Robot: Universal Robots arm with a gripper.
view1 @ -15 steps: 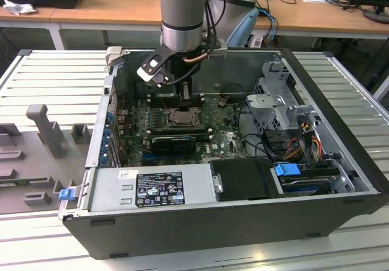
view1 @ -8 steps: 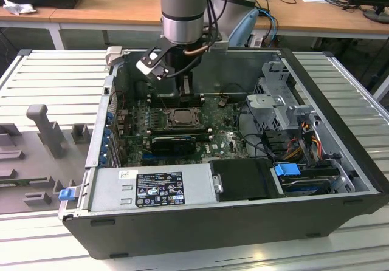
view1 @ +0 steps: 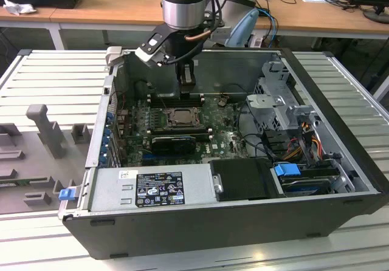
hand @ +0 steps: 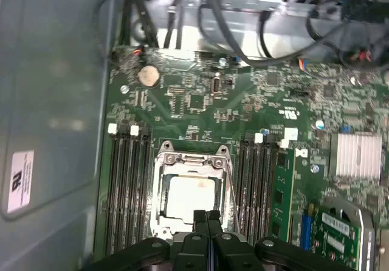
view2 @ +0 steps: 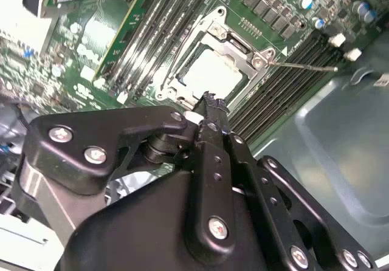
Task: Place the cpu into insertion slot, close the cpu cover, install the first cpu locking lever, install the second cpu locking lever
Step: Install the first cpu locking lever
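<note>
The arm's black two-finger gripper (view1: 186, 82) — fingers pressed together, holding nothing — hangs at twelve o'clock of the small pale silvery-beige square cpu (view1: 181, 117) (exterior view), which lies seated on the green motherboard (hand: 182, 110) under the thin dark-grey metal frame cpu cover (hand: 193, 160), just beside the fingertips.

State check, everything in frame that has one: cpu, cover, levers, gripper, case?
cpu: seated in the socket, top showing through the cover's open centre.
cpu cover: down flat over the cpu.
locking lever: one thin rod juts away from the socket and looks unlatched; cannot tell for the other.
gripper: shut, holding nothing, at the socket's edge.
case: lying on its side, panel off.
</note>
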